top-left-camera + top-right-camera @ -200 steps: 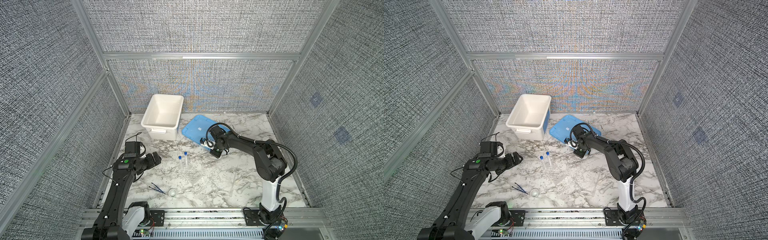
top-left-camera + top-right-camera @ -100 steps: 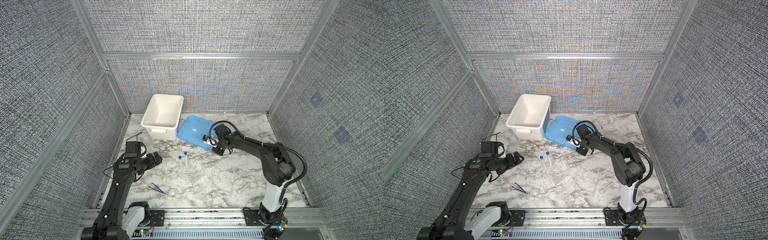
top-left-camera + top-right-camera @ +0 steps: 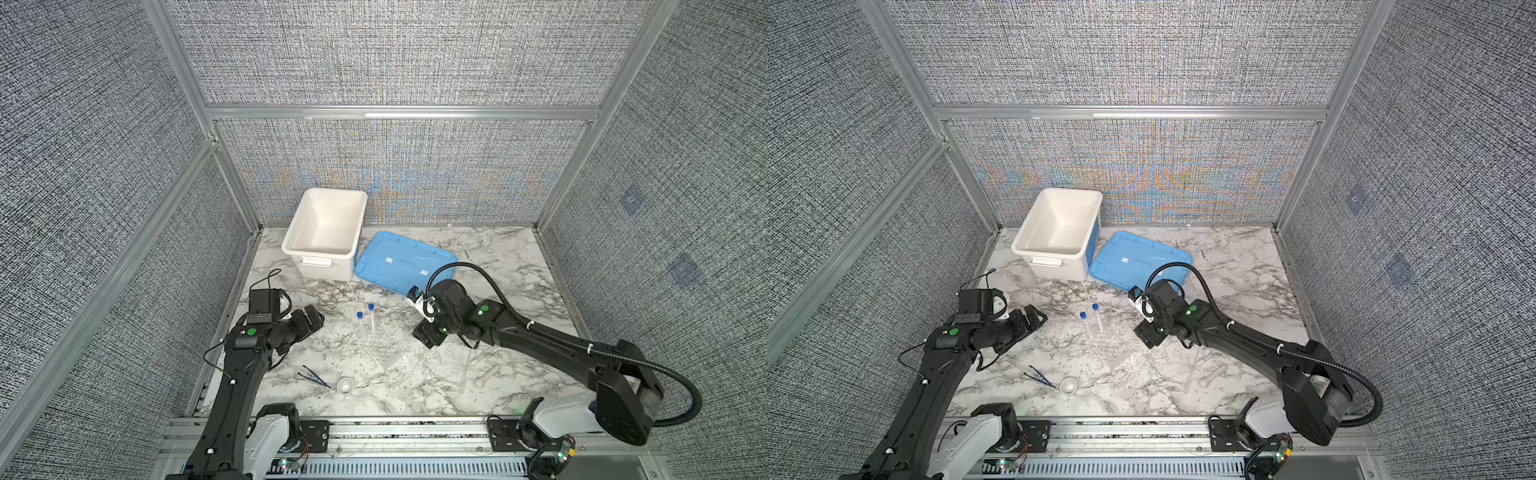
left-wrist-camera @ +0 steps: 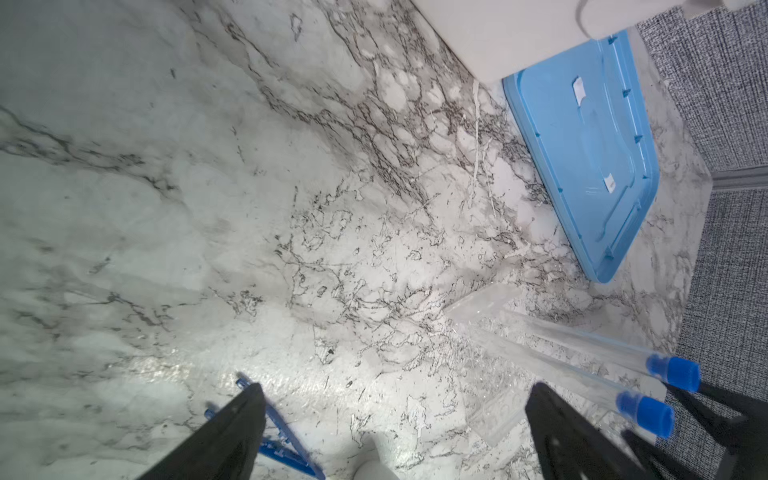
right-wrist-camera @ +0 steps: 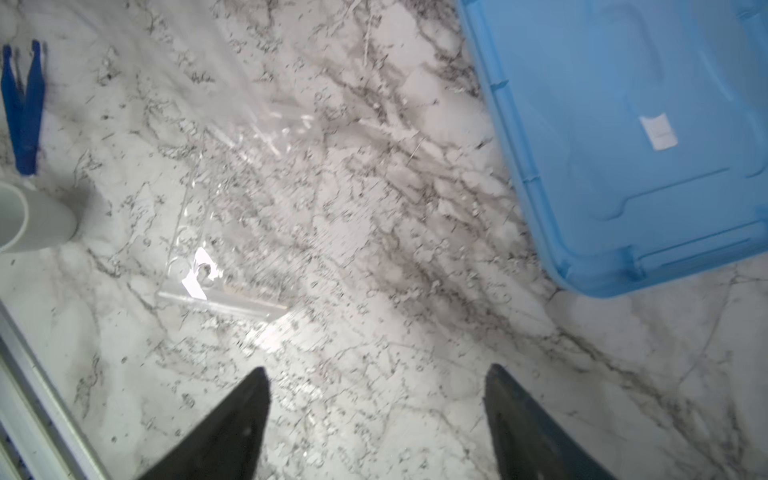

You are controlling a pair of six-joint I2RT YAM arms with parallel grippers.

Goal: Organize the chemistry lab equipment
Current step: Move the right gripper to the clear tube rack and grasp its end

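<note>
Open-jawed both sides, holding nothing.
Better square right gripper (image 3: pixel 426 336) across one blue-capped tube (image 3: pixel 372 321), pinching mid-barrel.

No word, number or brand can be read anywhere. The only label-like marks are two small white stickers (image 3: pixel 388 260) on the blue lid (image 3: pixel 405 253), which lies flat on the bench (image 5: pixel 374 249) just beyond the right hand (image 5: pixel 376 370). The right wrist view shows one of them closest, and even there its face is pale and blurred, with no lettering to make out.
</note>
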